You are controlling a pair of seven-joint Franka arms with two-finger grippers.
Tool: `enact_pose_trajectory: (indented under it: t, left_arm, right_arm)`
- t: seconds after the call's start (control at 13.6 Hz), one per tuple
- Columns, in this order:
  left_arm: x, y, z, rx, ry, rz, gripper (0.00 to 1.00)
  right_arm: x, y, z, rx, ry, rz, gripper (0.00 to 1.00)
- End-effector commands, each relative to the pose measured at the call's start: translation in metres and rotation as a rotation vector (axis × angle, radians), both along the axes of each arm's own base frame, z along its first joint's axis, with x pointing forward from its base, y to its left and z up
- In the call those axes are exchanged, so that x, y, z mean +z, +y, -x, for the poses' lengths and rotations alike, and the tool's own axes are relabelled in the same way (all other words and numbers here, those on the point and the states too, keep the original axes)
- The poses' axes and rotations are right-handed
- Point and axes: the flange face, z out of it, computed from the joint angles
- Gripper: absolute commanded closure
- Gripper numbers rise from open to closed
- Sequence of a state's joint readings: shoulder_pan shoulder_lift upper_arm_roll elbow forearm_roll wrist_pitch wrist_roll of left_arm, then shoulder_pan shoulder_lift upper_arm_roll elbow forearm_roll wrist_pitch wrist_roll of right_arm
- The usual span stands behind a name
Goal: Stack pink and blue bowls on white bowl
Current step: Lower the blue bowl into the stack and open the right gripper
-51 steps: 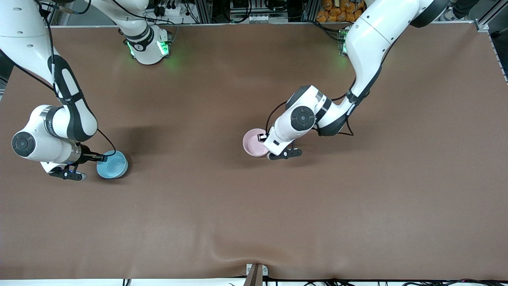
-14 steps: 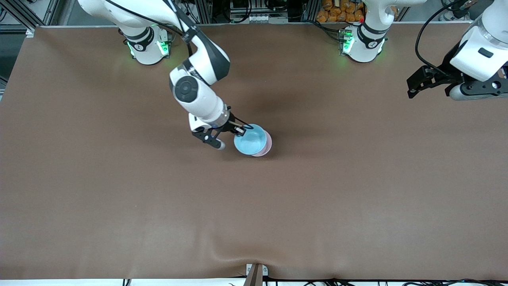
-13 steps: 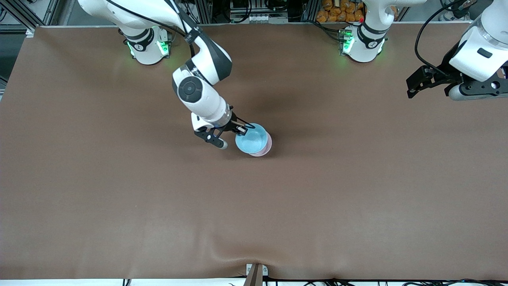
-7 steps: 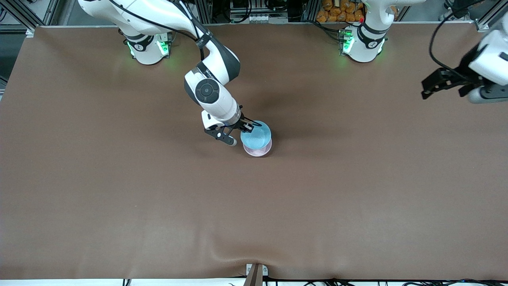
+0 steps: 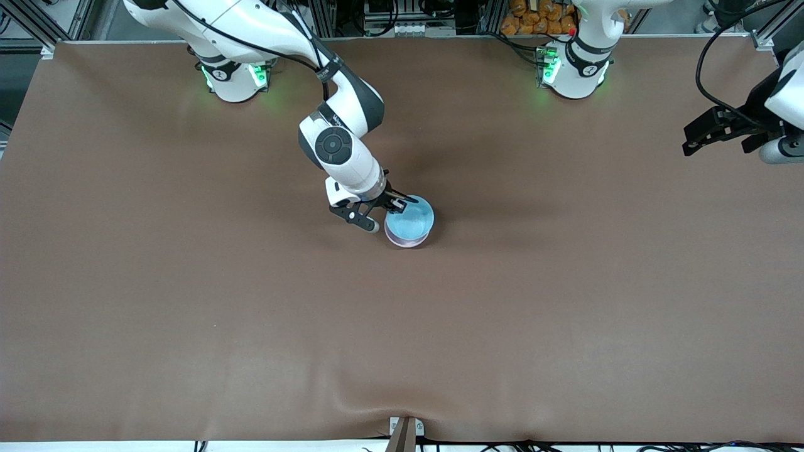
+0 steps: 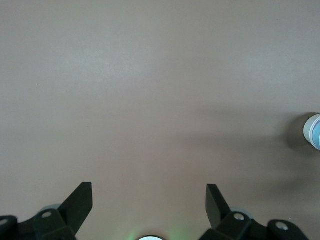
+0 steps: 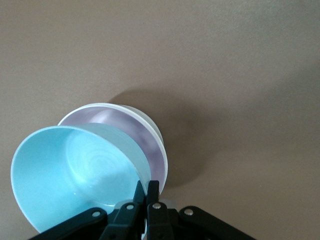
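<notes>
- Blue bowl (image 5: 409,220) is pinched by its rim in the right gripper (image 5: 391,202), jaws closed thin on the wall, seen clearly in the right wrist view (image 7: 145,187).
- It is held tilted over the pink bowl (image 7: 131,125), which sits nested in the white bowl (image 7: 152,131); the rim grip is judged to leave the bowl's underside free to drop into the one below.
- Stack is placed mid-table, roughly between the 2 arm bases and nearer the front camera than both; only a thin pinkish edge (image 5: 407,241) is shown below the blue one in the front view.
- Blue bowl is judged not yet seated: its rim is seen offset and angled against the pink rim, so release looks premature until it is levelled and lowered.
- Look: light sky blue, plain, round, glossy inside with faint concentric rings at the bottom; same size as the pink and white ones.
- Left gripper (image 5: 716,130) is parked in the air over the left arm's end of the table, waiting, well apart from the stack; jaws are spread wide and empty (image 6: 149,200).
- Stack edge is just caught in the left wrist view (image 6: 313,131).
- Table (image 5: 565,301) is covered in plain brown mat.
</notes>
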State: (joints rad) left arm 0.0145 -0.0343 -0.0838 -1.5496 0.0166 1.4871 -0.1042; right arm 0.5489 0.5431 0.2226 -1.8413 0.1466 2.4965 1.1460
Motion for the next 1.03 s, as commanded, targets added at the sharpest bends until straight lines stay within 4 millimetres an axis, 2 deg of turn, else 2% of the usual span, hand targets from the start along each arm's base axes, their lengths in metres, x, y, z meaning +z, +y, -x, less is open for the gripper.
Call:
enact_pose_trajectory:
  t: [0.0, 0.07, 0.15, 0.22, 0.29, 0.44, 0.66, 0.81, 0.96]
  left_arm:
    - [0.007, 0.014, 0.006, -0.004, 0.002, 0.007, 0.00]
    - [0.008, 0.016, 0.006, -0.029, -0.001, 0.008, 0.00]
    - [0.008, 0.023, 0.006, -0.037, 0.000, 0.010, 0.00]
    - [0.007, 0.028, 0.006, -0.046, 0.003, 0.013, 0.00]
    - [0.006, 0.027, 0.006, -0.052, 0.005, 0.012, 0.00]
    - [0.007, 0.023, 0.005, -0.051, 0.001, 0.011, 0.00]
    - [0.004, 0.023, 0.004, -0.057, 0.008, 0.013, 0.00]
    - [0.004, 0.025, 0.004, -0.056, 0.006, 0.006, 0.00]
    - [-0.001, 0.025, 0.002, -0.047, 0.000, 0.005, 0.00]
  right_arm:
    - [0.000, 0.000, -0.007, -0.012, -0.009, 0.018, 0.86]
    - [0.001, -0.001, -0.008, -0.021, -0.007, 0.017, 0.38]
    - [0.004, 0.000, -0.008, -0.032, -0.010, 0.015, 0.00]
    - [0.011, -0.002, -0.012, -0.039, -0.018, 0.010, 0.00]
    - [0.027, -0.005, -0.020, -0.045, -0.041, 0.001, 0.00]
    - [0.062, -0.027, -0.038, -0.068, -0.085, 0.010, 0.00]
    - [0.118, -0.085, -0.069, 0.058, -0.166, 0.071, 0.00]
    - [0.143, -0.137, -0.083, 0.166, -0.137, 0.114, 0.00]
    - [0.170, -0.190, -0.088, 0.245, -0.087, 0.146, 0.00]
